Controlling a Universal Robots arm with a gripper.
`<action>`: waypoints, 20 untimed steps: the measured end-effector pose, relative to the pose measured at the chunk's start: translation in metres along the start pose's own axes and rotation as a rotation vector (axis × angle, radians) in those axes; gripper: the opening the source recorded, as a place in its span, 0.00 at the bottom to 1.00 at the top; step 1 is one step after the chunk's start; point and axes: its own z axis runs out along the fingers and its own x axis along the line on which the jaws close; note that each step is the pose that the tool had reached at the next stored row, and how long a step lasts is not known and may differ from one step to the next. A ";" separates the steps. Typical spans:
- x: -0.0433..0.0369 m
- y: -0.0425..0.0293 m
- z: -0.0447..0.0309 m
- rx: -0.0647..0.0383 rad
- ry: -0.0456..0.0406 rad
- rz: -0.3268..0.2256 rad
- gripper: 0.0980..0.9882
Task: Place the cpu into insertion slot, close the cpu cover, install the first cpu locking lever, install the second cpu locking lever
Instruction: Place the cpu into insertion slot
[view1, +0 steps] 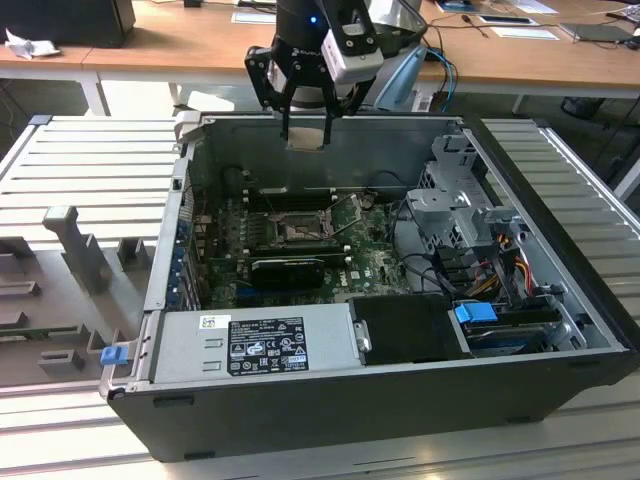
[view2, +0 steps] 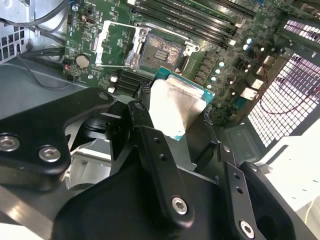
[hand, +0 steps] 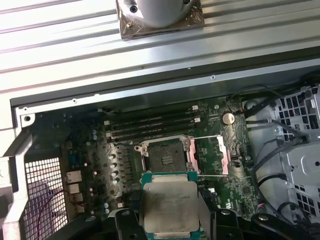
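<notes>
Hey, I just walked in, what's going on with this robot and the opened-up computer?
A single robot arm's black tool is shut on a small flat square chip with a silvery-grey metal top, holding it above the open dark computer case. In both wrist views the chip is not yet in the square black-framed socket, which sits empty. The thin silver metal cover frame is flipped open beside the socket.

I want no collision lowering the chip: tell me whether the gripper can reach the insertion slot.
Probably yes. The gripper, shut on the cpu, hangs above the open case; the cpu cover stands open, leaving the insertion slot bare.
</notes>
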 end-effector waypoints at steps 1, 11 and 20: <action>0.0000 0.0000 0.0001 0.000 -0.0007 0.008 0.48; 0.0000 0.0000 0.0005 0.000 -0.0030 0.034 0.48; 0.0000 -0.0001 0.0009 -0.002 -0.0101 0.115 0.48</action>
